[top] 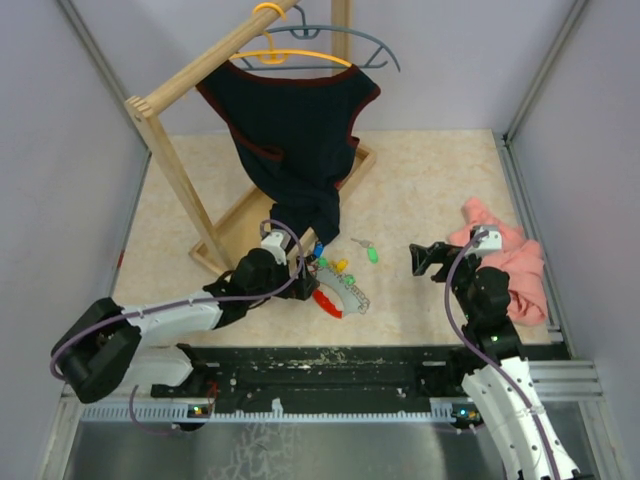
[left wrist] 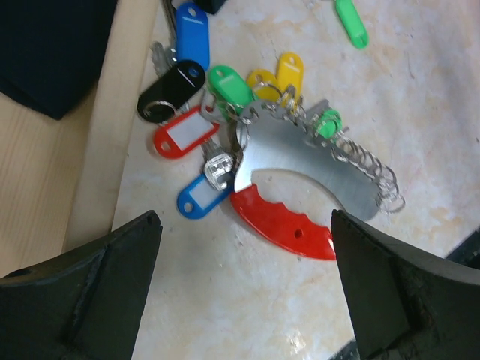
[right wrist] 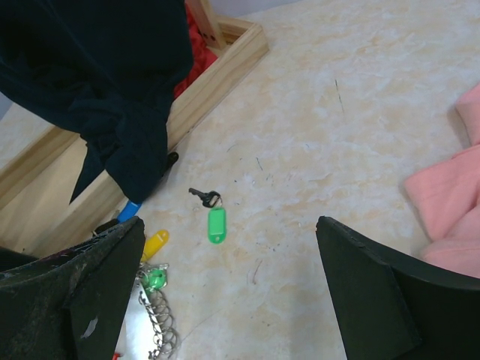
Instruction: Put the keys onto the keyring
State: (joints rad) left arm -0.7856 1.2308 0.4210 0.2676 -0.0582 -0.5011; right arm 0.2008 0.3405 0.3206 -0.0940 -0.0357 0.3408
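left gripper [left wrist: 244, 225]: jaws wide apart, empty, low over the keyring
right gripper [top: 424, 261]: jaws wide apart, empty, beside pink cloth [top: 510, 265]
keyring [left wrist: 300, 161]: flat on table, red part nearest left gripper
keys [left wrist: 225, 82]: bunch with blue, green, yellow, red and black tags against the keyring, next to wooden rack base [right wrist: 217, 67]
lone green key [right wrist: 216, 224]: on bare table, apart from the bunch

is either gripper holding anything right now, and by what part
Nothing is held. The left gripper is open over the keyring, fingers either side and clear of it. The right gripper is open too, with a loose green key ahead of it.
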